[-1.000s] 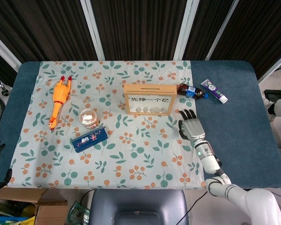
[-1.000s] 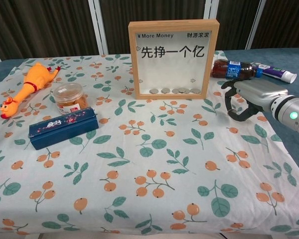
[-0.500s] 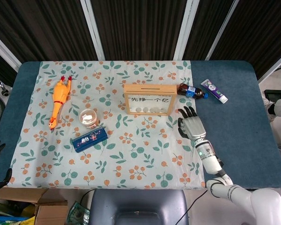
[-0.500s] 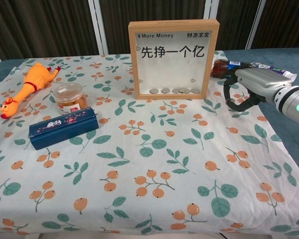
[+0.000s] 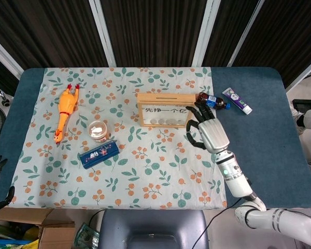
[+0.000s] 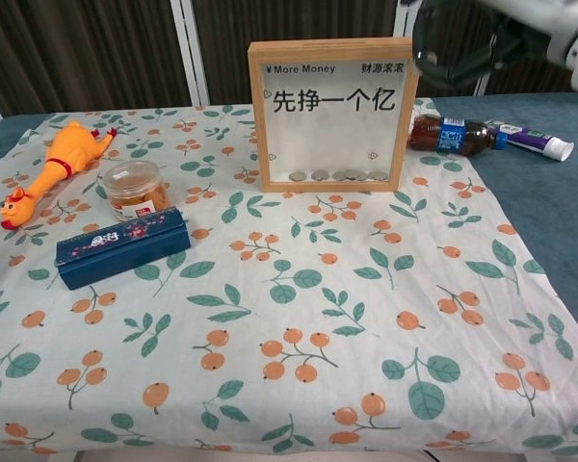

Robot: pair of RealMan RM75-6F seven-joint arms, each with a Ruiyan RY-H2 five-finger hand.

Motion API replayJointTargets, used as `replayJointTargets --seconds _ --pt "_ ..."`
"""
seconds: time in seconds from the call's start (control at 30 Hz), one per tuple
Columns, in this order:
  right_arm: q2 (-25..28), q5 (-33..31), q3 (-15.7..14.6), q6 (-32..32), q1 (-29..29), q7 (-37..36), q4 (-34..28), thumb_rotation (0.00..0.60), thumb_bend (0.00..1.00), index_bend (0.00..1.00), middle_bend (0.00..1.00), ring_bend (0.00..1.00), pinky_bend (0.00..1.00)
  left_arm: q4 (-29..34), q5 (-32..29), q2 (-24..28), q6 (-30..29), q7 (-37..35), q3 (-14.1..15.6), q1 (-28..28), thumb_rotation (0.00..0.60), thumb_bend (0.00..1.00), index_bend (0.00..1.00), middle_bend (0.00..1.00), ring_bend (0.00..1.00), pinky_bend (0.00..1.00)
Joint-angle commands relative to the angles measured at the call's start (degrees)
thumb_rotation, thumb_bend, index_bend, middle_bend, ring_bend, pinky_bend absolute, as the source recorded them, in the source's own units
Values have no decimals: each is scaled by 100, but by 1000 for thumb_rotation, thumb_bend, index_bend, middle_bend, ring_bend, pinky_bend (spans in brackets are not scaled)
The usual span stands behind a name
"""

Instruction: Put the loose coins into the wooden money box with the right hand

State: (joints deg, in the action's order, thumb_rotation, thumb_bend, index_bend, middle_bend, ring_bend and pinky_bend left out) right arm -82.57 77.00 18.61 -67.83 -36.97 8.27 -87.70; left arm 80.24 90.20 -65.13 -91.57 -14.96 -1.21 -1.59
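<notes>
reads "¥ more money" above large chinese characters on the clear front of the wooden money box [image 6: 335, 114], upright mid-cloth on the worktop [image 5: 259, 150] with a row of coins [image 6: 337, 176] along its inside floor. raised right hand [image 5: 207, 129] just beside the box's right end, dark fingers [image 5: 197, 115] curled; whether anything sits in it cannot be told. elsewhere a cola bottle [image 6: 453, 135], a tube [image 6: 535, 141], a snack jar [image 6: 134, 189], a blue case [image 6: 121, 246], a rubber chicken [image 6: 53, 166].
</notes>
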Motion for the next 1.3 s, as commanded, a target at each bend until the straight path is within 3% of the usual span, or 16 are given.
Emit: replayJointTargets --seconds 0.03,0.27,0.6,0.8,1.3 --pt "181 -683 609 204 -369 459 -286 600 606 746 255 0 0 -3 -9 -1 9 2 -3 -3 600 440 0 0 0 0" --pt "32 -1889 1183 748 -1207 1361 203 600 605 721 255 0 0 -8 -41 -2 43 2 -14 -16 600 441 0 0 0 0" --pt "-591 -3275 1174 1160 -2271 2587 1526 600 606 721 255 0 0 -24 -60 12 75 -55 -16 -28 600 441 0 0 0 0" --pt "-776 -3486 1063 1236 -2473 2637 1782 600 606 722 255 0 0 -53 -66 23 69 -109 -21 -26 600 441 0 0 0 0" --pt "-753 -3733 797 1298 -2522 2551 1741 600 606 721 255 0 0 -35 -36 21 27 -97 -16 -17 600 441 0 0 0 0"
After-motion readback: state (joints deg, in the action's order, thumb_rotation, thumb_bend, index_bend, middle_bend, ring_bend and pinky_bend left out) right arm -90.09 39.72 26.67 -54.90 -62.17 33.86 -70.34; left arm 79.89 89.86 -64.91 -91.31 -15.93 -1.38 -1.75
